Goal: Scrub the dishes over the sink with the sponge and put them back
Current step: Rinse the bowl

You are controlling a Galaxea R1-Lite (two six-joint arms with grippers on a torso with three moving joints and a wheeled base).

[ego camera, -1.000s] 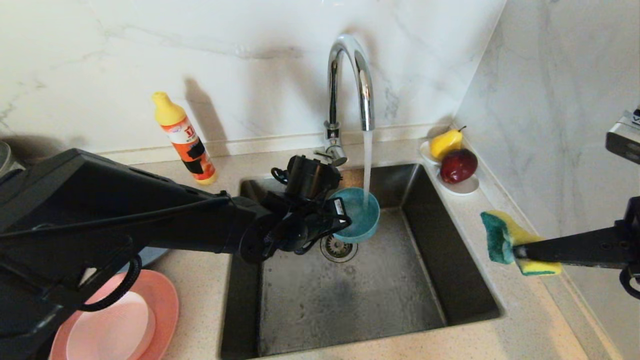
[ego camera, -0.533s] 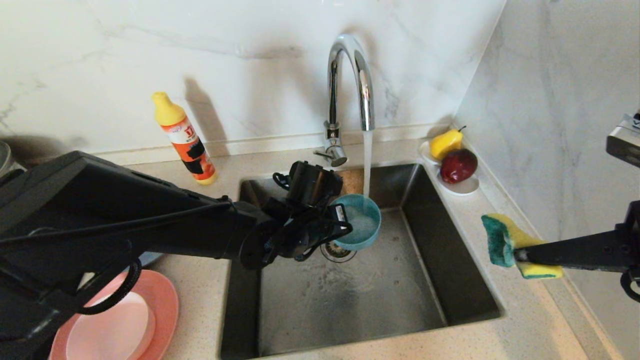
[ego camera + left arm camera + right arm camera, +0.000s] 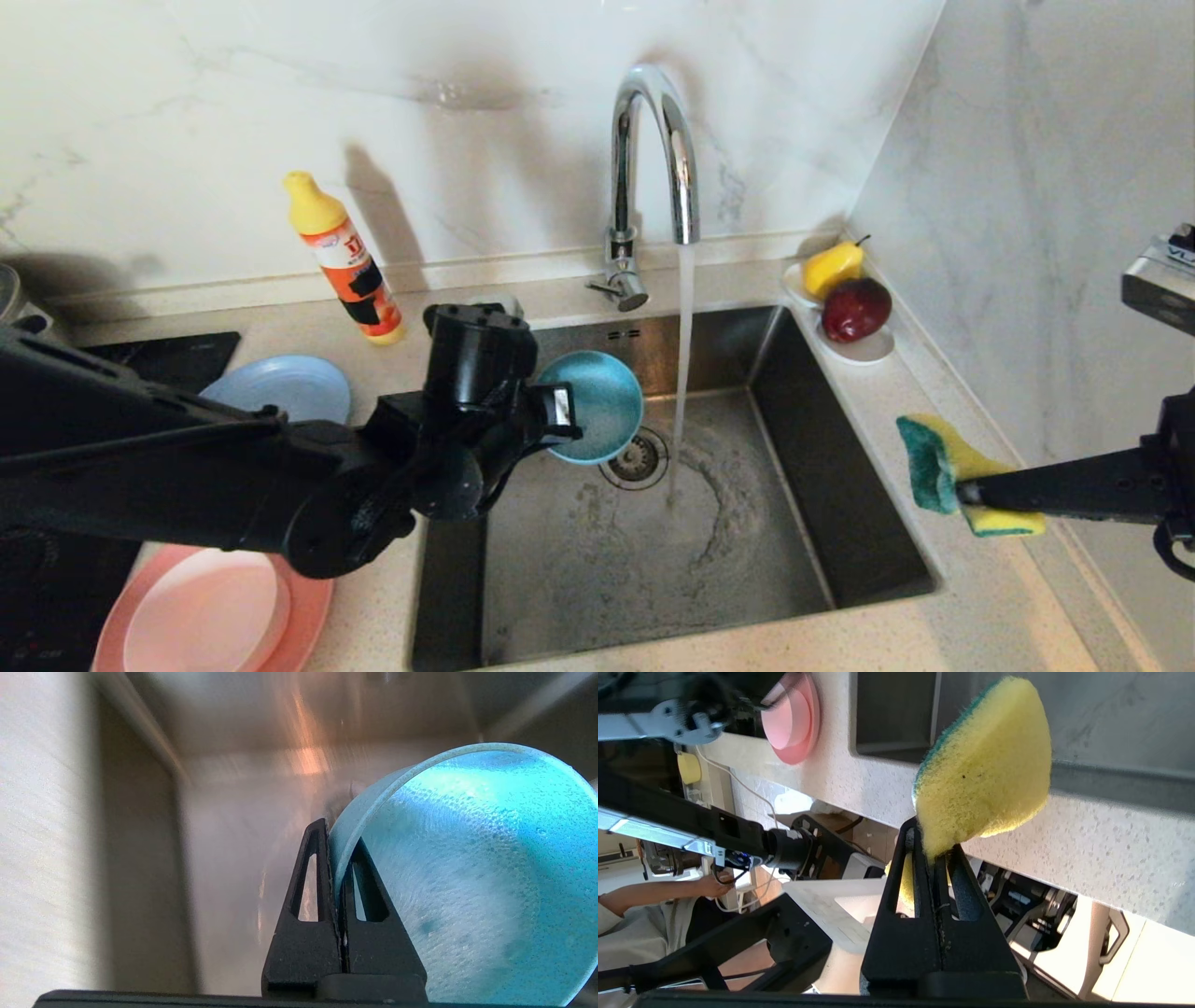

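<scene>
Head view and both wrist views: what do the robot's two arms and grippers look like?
Both are matte black. The left arm is a broad, boxy link with thin black cables along it and a bulky round wrist. Left gripper and right gripper each have two wedge-shaped fingers with slotted cut-outs. The right arm shows as a slim black bar.

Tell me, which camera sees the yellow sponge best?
The right wrist view: the sponge looms close, pinched in the right claw. The head view shows it small beside the sink. The left wrist view misses it.
</scene>
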